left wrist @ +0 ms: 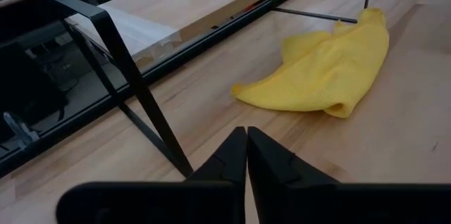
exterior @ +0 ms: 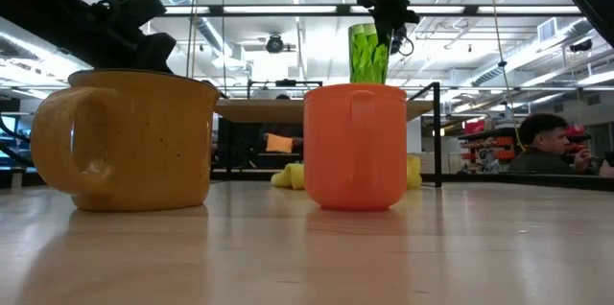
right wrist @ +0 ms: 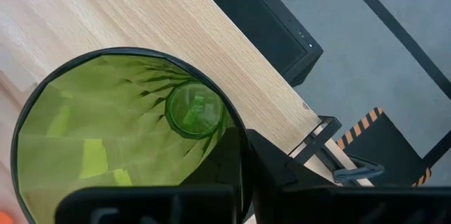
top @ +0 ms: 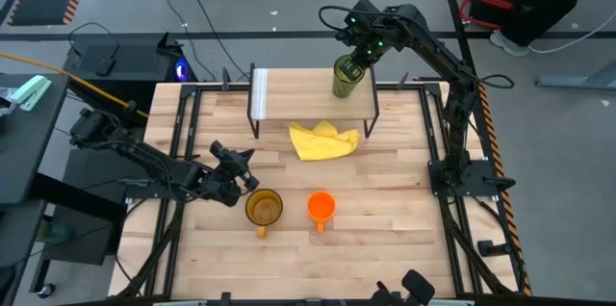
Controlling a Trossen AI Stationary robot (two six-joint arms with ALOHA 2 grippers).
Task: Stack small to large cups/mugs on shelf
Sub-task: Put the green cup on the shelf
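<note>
We found the right gripper (top: 358, 59) at the far right end of the shelf (top: 289, 89), its fingers pinched on the rim of the green tumbler (top: 346, 77) — one finger inside the wall, one outside, as the right wrist view looking down into the cup showed. The tumbler stood upright on the shelf's wooden top, near its right edge. The left gripper (top: 241, 183) sat low over the table at near left, its fingers pressed together and holding nothing, just left of the amber mug (top: 264, 209). That mug rested on the tabletop (top: 385, 248) with its handle toward the near side. The orange mug (top: 321, 207) stood a little to its right, apart from it, handle also toward the near side. A yellow cloth (top: 324, 140) lay crumpled on the table between the mugs and the shelf — just beside the shelf's near legs. In the low view a person (exterior: 542, 147) was visible in the room at far right.
</note>
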